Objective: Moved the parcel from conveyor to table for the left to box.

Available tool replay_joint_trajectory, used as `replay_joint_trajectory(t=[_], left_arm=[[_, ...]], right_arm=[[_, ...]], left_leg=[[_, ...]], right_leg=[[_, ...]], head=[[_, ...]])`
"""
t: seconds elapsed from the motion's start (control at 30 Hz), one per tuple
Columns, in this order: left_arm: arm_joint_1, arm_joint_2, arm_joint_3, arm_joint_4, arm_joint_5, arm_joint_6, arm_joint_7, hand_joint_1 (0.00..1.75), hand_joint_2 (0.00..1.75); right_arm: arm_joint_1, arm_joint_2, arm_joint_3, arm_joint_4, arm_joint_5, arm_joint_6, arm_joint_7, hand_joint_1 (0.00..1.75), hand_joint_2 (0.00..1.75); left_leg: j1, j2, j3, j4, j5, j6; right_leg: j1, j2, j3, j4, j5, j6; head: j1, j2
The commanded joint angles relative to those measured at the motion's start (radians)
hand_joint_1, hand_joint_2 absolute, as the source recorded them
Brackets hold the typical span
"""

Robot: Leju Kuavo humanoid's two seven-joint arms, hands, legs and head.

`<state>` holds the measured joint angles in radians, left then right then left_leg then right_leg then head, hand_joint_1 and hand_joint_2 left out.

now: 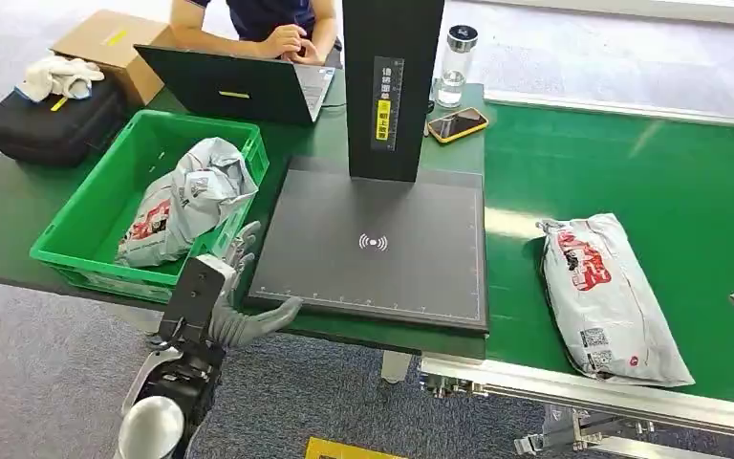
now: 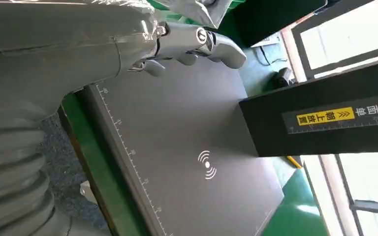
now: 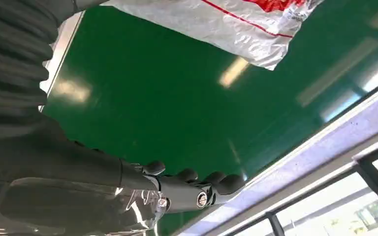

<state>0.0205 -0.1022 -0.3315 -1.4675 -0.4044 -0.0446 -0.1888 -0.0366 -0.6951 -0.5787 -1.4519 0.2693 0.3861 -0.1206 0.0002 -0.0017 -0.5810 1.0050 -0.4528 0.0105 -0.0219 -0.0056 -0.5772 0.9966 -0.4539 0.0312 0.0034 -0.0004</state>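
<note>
The white-and-grey plastic mailer parcel with red print (image 1: 607, 295) lay flat on the green conveyor belt (image 1: 631, 172), just beside the black matte scanning pad (image 1: 373, 244). It looked soft, light and slick, so a grip across its crinkled middle seemed safest. The right hand (image 3: 197, 189) hovered over the belt near the parcel, fingers loosely spread, empty. The left hand (image 1: 234, 287) hung spread at the pad's near corner.

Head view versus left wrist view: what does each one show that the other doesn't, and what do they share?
Head view alone: the parcel lying on the green conveyor, a seated person. Left wrist view alone: bright windows beyond the table. Both: the left robot hand open at the black scan pad with its black post.
</note>
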Motion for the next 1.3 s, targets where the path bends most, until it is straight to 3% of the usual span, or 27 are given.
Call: replay_joint_trajectory(t=[0.03,0.2,0.7,0.77,0.9,1.1,1.13,1.17,1.2,1.3], left_arm=[[-0.014,0.027,-0.002,0.047,-0.001,-0.006,0.000,0.00,1.75],[-0.018,0.025,-0.003,0.049,-0.006,-0.012,-0.001,0.00,1.75],[-0.055,0.046,-0.018,0.090,0.004,-0.021,-0.007,0.00,1.75],[-0.053,0.053,-0.021,0.093,0.015,-0.015,-0.007,0.00,1.75],[-0.047,0.058,-0.023,0.085,0.026,-0.008,-0.009,0.00,1.75],[-0.020,0.054,-0.024,0.062,0.035,-0.005,-0.002,0.00,1.75],[-0.017,0.052,-0.022,0.058,0.035,-0.003,0.001,0.00,1.75],[-0.017,0.051,-0.021,0.053,0.035,-0.002,0.005,0.00,1.75],[-0.016,0.050,-0.020,0.050,0.035,-0.001,0.007,0.00,1.75],[-0.017,0.054,-0.021,0.053,0.034,0.000,0.011,0.00,1.75]], right_arm=[[-0.028,-0.043,0.069,0.080,-0.002,0.038,0.012,0.00,1.75],[-0.138,-0.081,0.208,0.160,0.056,0.056,0.038,0.00,1.75],[-0.232,-0.149,0.413,0.242,0.084,0.129,0.067,0.00,1.75],[-0.323,-0.159,0.507,0.301,0.092,0.137,0.070,0.00,1.75],[-0.465,-0.113,0.655,0.412,0.116,0.123,0.072,0.00,1.75],[-0.521,-0.003,0.784,0.563,0.148,0.076,0.065,0.00,1.75],[-0.532,0.013,0.801,0.585,0.159,0.070,0.062,0.00,0.00],[-0.555,0.032,0.823,0.619,0.170,0.063,0.053,0.00,0.00],[-0.567,0.039,0.833,0.634,0.176,0.060,0.052,0.00,1.75],[-0.643,0.061,0.900,0.723,0.193,0.053,0.022,0.00,1.75]], left_leg=[[0.001,0.001,0.006,-0.003,0.000,-0.001],[0.001,0.004,0.003,-0.002,-0.001,-0.001],[0.001,0.002,0.004,-0.002,0.000,-0.001],[0.001,0.002,0.006,-0.004,0.000,-0.001],[0.001,0.008,0.006,-0.003,-0.001,-0.001],[0.003,0.007,0.008,-0.005,0.000,-0.001],[0.003,0.007,0.007,-0.004,0.000,-0.001],[0.003,0.008,0.009,-0.005,0.000,-0.001],[0.003,0.007,0.007,-0.004,0.000,-0.001],[0.002,0.009,0.007,-0.004,0.000,-0.001]], right_leg=[[0.001,0.001,0.006,-0.004,0.000,-0.003],[0.001,0.004,0.003,-0.003,0.001,-0.001],[0.001,0.002,0.004,-0.003,0.001,-0.002],[0.002,0.002,0.006,-0.005,0.002,-0.002],[0.001,0.009,0.004,-0.003,0.002,-0.002],[0.003,0.007,0.007,-0.007,0.003,-0.002],[0.004,0.007,0.006,-0.006,0.003,-0.002],[0.003,0.008,0.008,-0.007,0.003,-0.002],[0.003,0.007,0.007,-0.005,0.003,-0.002],[0.003,0.009,0.006,-0.005,0.003,-0.003]], head=[[0.000,0.000],[0.000,0.000],[0.000,0.000],[0.000,0.000],[0.000,0.000],[0.000,0.000],[0.000,0.000],[0.000,0.000],[0.000,0.000],[0.000,0.000]])
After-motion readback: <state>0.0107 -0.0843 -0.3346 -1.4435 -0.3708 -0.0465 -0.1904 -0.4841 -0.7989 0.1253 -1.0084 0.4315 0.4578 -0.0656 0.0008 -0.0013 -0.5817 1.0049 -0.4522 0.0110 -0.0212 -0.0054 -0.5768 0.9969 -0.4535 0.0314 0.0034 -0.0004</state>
